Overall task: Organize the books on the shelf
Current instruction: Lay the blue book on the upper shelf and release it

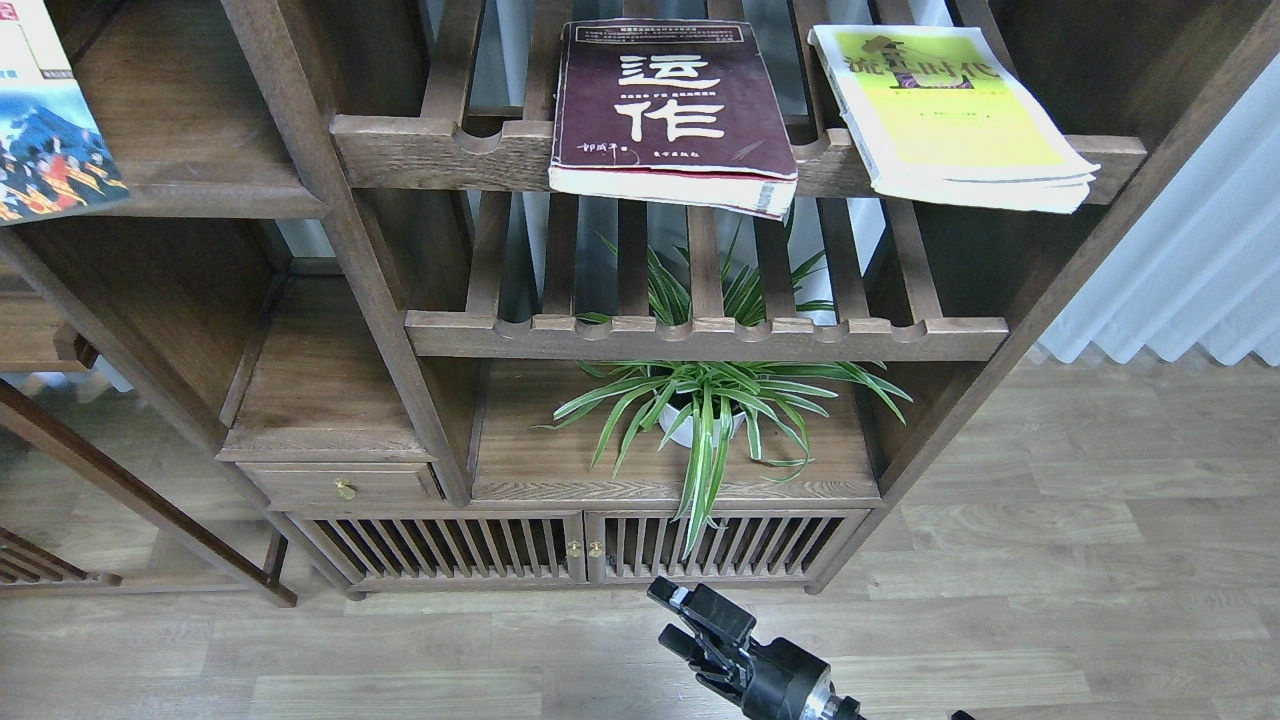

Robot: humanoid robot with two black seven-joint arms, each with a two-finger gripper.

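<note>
The thick maroon book with white Chinese characters lies flat on the upper slatted rack and overhangs its front rail. The yellow-green, white-edged book lies to its right on the same rack. The smaller book with the blue picture is at the top left, cut off by the frame edge, over the left end of the solid dark-brown shelf. I cannot tell whether it rests on the board. My left gripper is out of view. My right gripper is low over the floor in front of the cabinet, open and empty.
A potted spider plant stands on the lower board under a second slatted rack. A small drawer and slatted doors sit below. A white curtain hangs at the right. A wooden frame stands at the lower left.
</note>
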